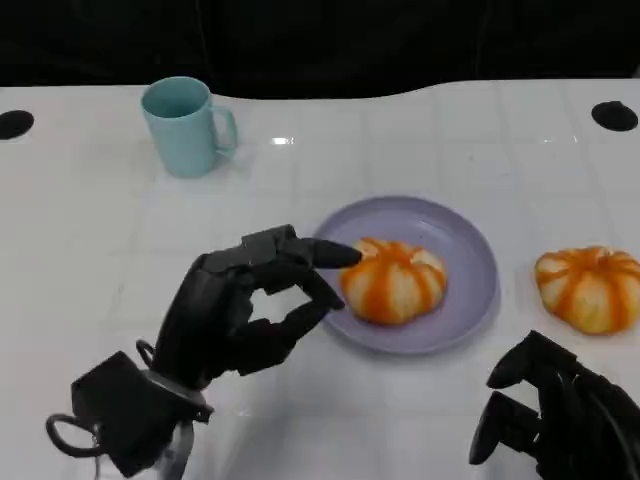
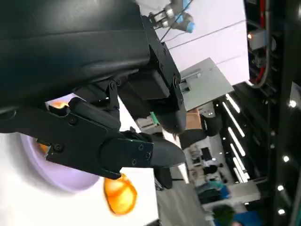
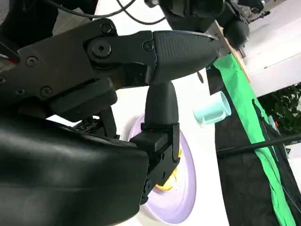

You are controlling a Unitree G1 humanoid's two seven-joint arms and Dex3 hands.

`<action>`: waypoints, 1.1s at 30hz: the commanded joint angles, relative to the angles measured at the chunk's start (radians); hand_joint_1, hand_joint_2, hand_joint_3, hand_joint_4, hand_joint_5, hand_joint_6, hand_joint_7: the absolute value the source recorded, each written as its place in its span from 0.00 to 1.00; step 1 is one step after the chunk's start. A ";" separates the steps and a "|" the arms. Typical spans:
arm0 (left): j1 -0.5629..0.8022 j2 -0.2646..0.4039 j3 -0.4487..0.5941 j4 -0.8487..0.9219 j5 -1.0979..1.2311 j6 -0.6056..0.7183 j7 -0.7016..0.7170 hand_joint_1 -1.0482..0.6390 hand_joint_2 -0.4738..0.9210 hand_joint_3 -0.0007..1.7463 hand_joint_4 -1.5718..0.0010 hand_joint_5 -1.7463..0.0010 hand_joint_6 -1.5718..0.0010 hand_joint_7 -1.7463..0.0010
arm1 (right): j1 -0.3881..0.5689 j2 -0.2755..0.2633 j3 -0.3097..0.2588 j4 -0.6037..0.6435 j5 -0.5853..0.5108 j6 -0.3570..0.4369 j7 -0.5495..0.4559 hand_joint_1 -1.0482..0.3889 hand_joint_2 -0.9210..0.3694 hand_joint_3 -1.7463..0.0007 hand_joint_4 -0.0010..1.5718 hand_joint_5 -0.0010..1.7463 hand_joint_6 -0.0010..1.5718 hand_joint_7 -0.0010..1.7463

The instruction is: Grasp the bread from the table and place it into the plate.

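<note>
Fingers of the left hand [image 1: 245,310] are curled loosely with a gap between them, holding nothing; their tips are in the air, well above the plate [image 1: 470,245] and the bread [image 1: 393,280] that lies on it. No fingertip touches that bread. The right hand [image 1: 555,415] hovers over the desk's [image 1: 100,230] near edge, fingers bent and apart, empty as far as the head view shows, though it is cut off by the frame. A second bread [image 1: 590,288] lies on the desk to the right of the plate, apart from it. It sits straight ahead of the right hand, which is much the nearer of the two; the bread is round, with no long axis. A mug [image 1: 185,125] stands well apart at the far left.
</note>
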 commanded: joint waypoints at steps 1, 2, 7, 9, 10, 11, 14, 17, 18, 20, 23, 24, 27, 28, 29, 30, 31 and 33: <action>0.061 -0.004 0.021 -0.078 -0.086 0.101 -0.052 0.26 1.00 0.16 0.63 0.03 0.60 0.33 | 0.006 -0.014 -0.009 -0.015 0.004 0.008 -0.004 0.37 0.00 0.75 0.39 1.00 0.27 0.93; 0.079 -0.004 0.021 -0.108 -0.122 0.153 -0.067 0.26 1.00 0.16 0.63 0.02 0.60 0.31 | 0.006 -0.013 -0.009 -0.017 0.006 0.010 -0.006 0.37 0.00 0.75 0.40 1.00 0.27 0.94; 0.160 -0.008 0.031 -0.232 -0.219 0.327 -0.091 0.27 1.00 0.15 0.57 0.00 0.59 0.24 | 0.006 -0.015 -0.009 -0.016 0.006 0.005 0.001 0.37 0.00 0.75 0.39 1.00 0.26 0.94; 0.179 -0.013 0.040 -0.253 -0.239 0.355 -0.103 0.27 1.00 0.16 0.56 0.00 0.59 0.21 | 0.006 -0.011 -0.013 -0.018 0.018 0.015 -0.001 0.37 0.00 0.75 0.40 1.00 0.26 0.94; 0.183 -0.015 0.043 -0.259 -0.243 0.364 -0.108 0.27 1.00 0.16 0.56 0.00 0.59 0.20 | 0.006 -0.009 -0.014 -0.019 0.021 0.018 -0.002 0.37 0.00 0.75 0.40 1.00 0.26 0.94; 0.186 -0.018 0.047 -0.263 -0.244 0.371 -0.111 0.27 1.00 0.16 0.55 0.00 0.60 0.19 | 0.006 -0.009 -0.014 -0.020 0.023 0.020 -0.003 0.37 0.00 0.75 0.40 1.00 0.26 0.94; 0.219 -0.030 0.069 -0.277 -0.307 0.425 -0.143 0.28 1.00 0.18 0.53 0.00 0.63 0.10 | 0.005 -0.014 -0.013 -0.019 0.015 0.015 -0.003 0.37 0.00 0.75 0.40 1.00 0.26 0.94; 0.249 -0.044 0.083 -0.287 -0.335 0.450 -0.158 0.27 1.00 0.18 0.51 0.00 0.66 0.01 | 0.005 -0.016 -0.014 -0.020 0.012 0.014 -0.003 0.37 0.00 0.75 0.39 1.00 0.26 0.94; 0.251 -0.047 0.087 -0.290 -0.334 0.454 -0.161 0.27 1.00 0.18 0.51 0.00 0.66 0.01 | 0.005 -0.016 -0.014 -0.020 0.013 0.015 -0.002 0.37 0.00 0.75 0.39 1.00 0.26 0.93; 0.273 -0.050 0.096 -0.303 -0.344 0.472 -0.169 0.27 1.00 0.20 0.51 0.00 0.68 0.00 | 0.004 -0.020 -0.013 -0.018 0.007 0.008 0.003 0.37 0.00 0.74 0.40 1.00 0.26 0.94; 0.283 -0.053 0.104 -0.313 -0.346 0.485 -0.174 0.28 1.00 0.21 0.51 0.00 0.68 0.00 | 0.004 -0.022 -0.012 -0.017 0.005 0.005 0.005 0.37 0.00 0.73 0.40 1.00 0.26 0.94; 0.284 -0.055 0.106 -0.314 -0.345 0.488 -0.176 0.28 1.00 0.21 0.51 0.00 0.68 0.00 | 0.004 -0.023 -0.012 -0.017 0.005 0.005 0.005 0.37 0.00 0.73 0.40 1.00 0.26 0.94; 0.309 -0.059 0.117 -0.330 -0.371 0.526 -0.173 0.28 1.00 0.22 0.51 0.00 0.68 0.00 | 0.005 -0.024 -0.013 -0.021 0.006 0.007 0.005 0.37 0.00 0.73 0.40 1.00 0.26 0.94; 0.327 -0.060 0.123 -0.341 -0.392 0.553 -0.169 0.28 1.00 0.22 0.52 0.00 0.69 0.00 | 0.006 -0.026 -0.013 -0.024 0.006 0.009 0.004 0.37 0.00 0.73 0.40 1.00 0.26 0.94; 0.340 -0.062 0.129 -0.350 -0.406 0.574 -0.166 0.28 1.00 0.23 0.53 0.00 0.69 0.00 | 0.006 -0.026 -0.013 -0.026 0.007 0.010 0.004 0.37 0.00 0.74 0.40 1.00 0.26 0.95; 0.347 -0.063 0.133 -0.358 -0.413 0.589 -0.166 0.28 1.00 0.23 0.53 0.00 0.69 0.00 | 0.006 -0.027 -0.013 -0.027 0.007 0.011 0.004 0.37 0.00 0.74 0.40 1.00 0.26 0.95; 0.349 -0.065 0.136 -0.362 -0.413 0.596 -0.166 0.28 1.00 0.23 0.53 0.00 0.69 0.00 | 0.006 -0.027 -0.013 -0.027 0.007 0.011 0.004 0.37 0.00 0.74 0.39 1.00 0.26 0.95; 0.357 -0.065 0.148 -0.364 -0.420 0.609 -0.176 0.28 1.00 0.23 0.53 0.00 0.69 0.00 | 0.007 -0.027 -0.014 -0.030 0.010 0.014 0.001 0.37 0.00 0.74 0.39 1.00 0.26 0.95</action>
